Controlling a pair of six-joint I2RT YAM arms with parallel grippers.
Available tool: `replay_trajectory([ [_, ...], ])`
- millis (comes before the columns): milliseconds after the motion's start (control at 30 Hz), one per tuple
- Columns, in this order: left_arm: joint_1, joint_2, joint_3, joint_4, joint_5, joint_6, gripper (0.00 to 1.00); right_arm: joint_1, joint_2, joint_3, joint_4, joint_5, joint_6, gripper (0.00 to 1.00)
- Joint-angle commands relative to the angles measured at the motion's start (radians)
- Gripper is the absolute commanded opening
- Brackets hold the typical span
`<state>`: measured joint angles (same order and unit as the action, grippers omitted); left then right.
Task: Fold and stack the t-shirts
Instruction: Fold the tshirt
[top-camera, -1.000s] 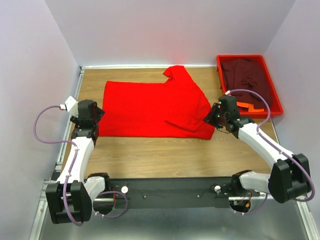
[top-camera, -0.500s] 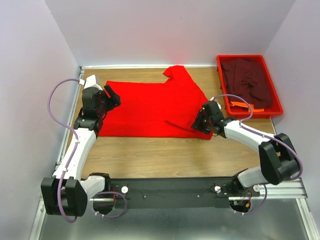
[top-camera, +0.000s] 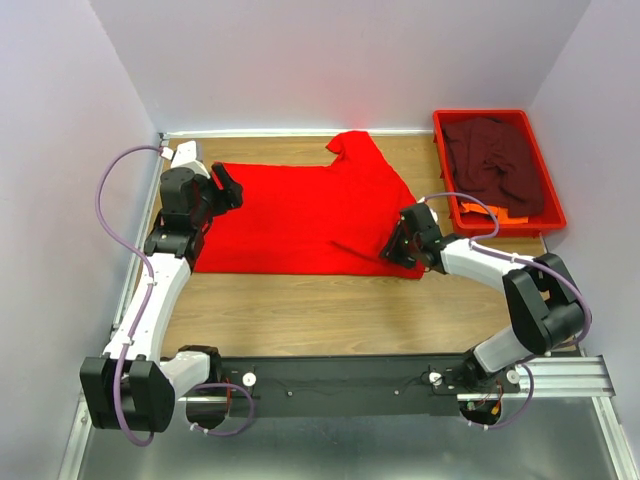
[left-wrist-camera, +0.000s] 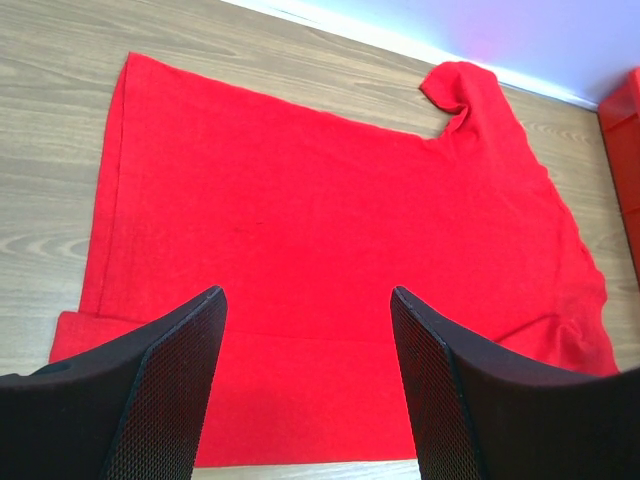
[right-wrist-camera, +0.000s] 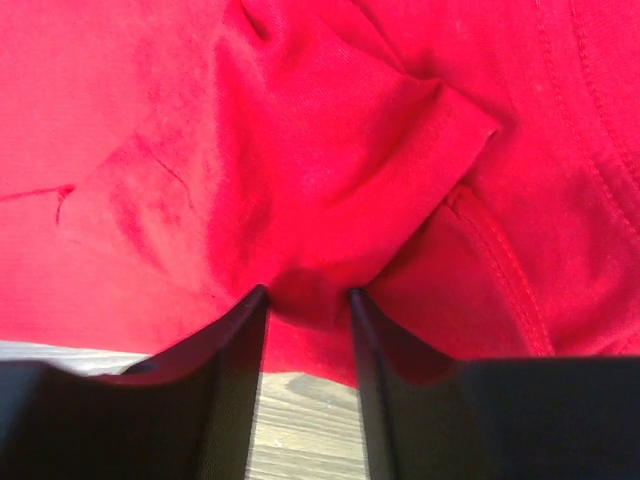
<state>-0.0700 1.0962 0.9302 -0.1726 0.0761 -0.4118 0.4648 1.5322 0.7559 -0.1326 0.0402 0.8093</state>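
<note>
The bright red t-shirt (top-camera: 300, 210) lies spread flat across the wooden table, one sleeve pointing to the back. My left gripper (top-camera: 225, 185) hovers open above the shirt's left part; in the left wrist view its gripper (left-wrist-camera: 305, 295) frames the red cloth (left-wrist-camera: 320, 200) with nothing between the jaws. My right gripper (top-camera: 395, 250) sits at the shirt's front right corner. In the right wrist view the gripper (right-wrist-camera: 305, 295) has its jaws narrowed around a bunched fold of the red cloth (right-wrist-camera: 330, 130). The dark maroon t-shirt (top-camera: 495, 155) lies crumpled in the tray.
A rigid red plastic tray (top-camera: 480, 113) stands at the back right, with an orange piece (top-camera: 490, 212) at its near end. Bare wood table (top-camera: 330, 310) lies in front of the shirt. Light walls close in the left, back and right sides.
The left gripper swung from the table's left edge up over the shirt's left part. The right gripper moved left onto the shirt's front right corner and its jaws narrowed on the cloth.
</note>
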Motion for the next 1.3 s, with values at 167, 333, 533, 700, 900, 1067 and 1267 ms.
replay_trajectory([
  [167, -0.008, -0.015, -0.070, 0.056, 0.007, 0.042, 0.75, 0.005, 0.039, 0.060, 0.033, -0.016, 0.007, 0.15],
  [333, -0.017, -0.010, -0.087, 0.067, 0.013, 0.053, 0.75, 0.005, 0.089, 0.137, 0.031, -0.011, -0.018, 0.03],
  [533, -0.019, -0.002, -0.087, 0.071, 0.030, 0.059, 0.75, 0.005, 0.181, 0.265, 0.031, -0.008, -0.041, 0.01],
  [700, -0.021, 0.005, -0.087, 0.071, 0.040, 0.064, 0.75, 0.005, 0.258, 0.367, 0.031, 0.015, -0.062, 0.00],
  [900, -0.024, 0.013, -0.088, 0.073, 0.047, 0.065, 0.74, 0.005, 0.361, 0.474, 0.033, 0.026, -0.070, 0.00],
  [1067, -0.027, 0.022, -0.088, 0.074, 0.051, 0.067, 0.75, 0.005, 0.428, 0.552, 0.033, 0.035, -0.076, 0.00],
  [1267, -0.031, 0.033, -0.088, 0.076, 0.059, 0.071, 0.74, 0.005, 0.480, 0.603, 0.036, 0.043, -0.082, 0.04],
])
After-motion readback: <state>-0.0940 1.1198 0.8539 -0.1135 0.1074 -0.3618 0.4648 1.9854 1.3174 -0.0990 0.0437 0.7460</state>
